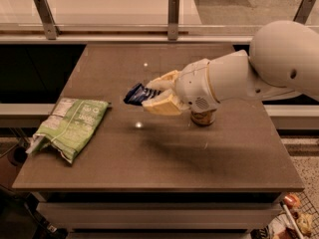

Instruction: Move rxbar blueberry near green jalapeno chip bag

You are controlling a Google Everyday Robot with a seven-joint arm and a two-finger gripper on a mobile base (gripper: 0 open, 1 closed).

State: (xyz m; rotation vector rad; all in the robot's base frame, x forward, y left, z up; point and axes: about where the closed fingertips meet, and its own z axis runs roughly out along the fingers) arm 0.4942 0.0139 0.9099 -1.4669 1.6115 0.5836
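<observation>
Tool (152, 94) is clamped on the rxbar blueberry (135, 93). I see two cream fingers (162, 79) pinching one end of it, one above and one below. The dark blue wrapper sticks out toward the green jalapeno chip bag (72, 126).

The bar is off the tabletop (209, 163), held in the air and slightly tilted, free end on the bag's side. Relative to the bag, the bar is to the right as I see it and a little farther back. There is a strip of bare tabletop between them, no contact.

The bag lies flat and crumpled, with the white nutrition panel at its far end. Its near end reaches the tabletop's edge.

The arm (249, 76) comes in from the side opposite the bag, a big white shell with the wrist low over the surface. Its shadow falls on the tabletop on the near side of the tool.

The drink can (203, 117) stands upright, farther from the bag than the tool is. It is mostly hidden behind the wrist, so I only get its lower part. I can't tell whether the wrist touches it.

Behind the bag, past the tabletop's back edge, is a rail with metal posts (173, 14). A small light reflection (138, 125) sits on the tabletop between bag and can.
</observation>
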